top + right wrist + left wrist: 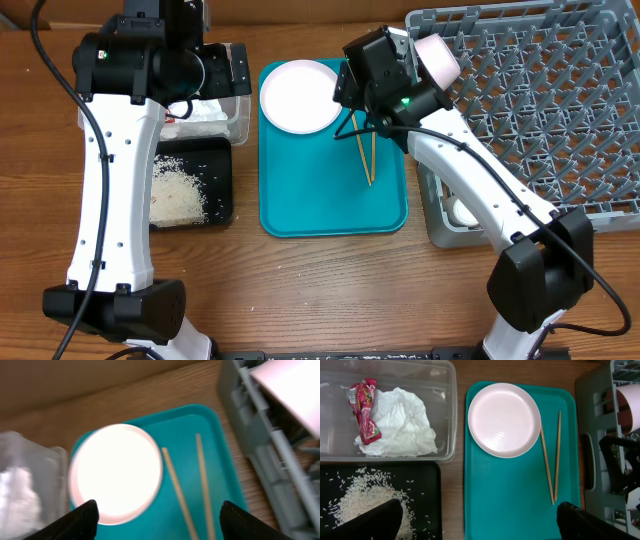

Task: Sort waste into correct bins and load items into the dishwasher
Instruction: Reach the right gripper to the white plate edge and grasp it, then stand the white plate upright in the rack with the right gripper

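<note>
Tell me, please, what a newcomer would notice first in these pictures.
Most striking is the teal tray in the middle, bearing a round white plate and two chopsticks. To its left, a clear tub holds a crumpled napkin and a red wrapper, and rice lies on a black tray.

Two YAM arms: white links, black joints.
left arm (105, 190) and right arm (470, 185) share one build: smooth white shell links between chunky black joint housings (120, 60), black base blocks (115, 305) at the near table edge. Small dark fastener dots along the left link. A black cable (88, 150) follows each arm, looping loose by the right base. Green LED (405, 102) lit on the right wrist's black housing. left gripper (479, 510) and right gripper (159, 507): matte black fingers (375, 522), blunt wedge-shaped tips, no markings legible.
</note>
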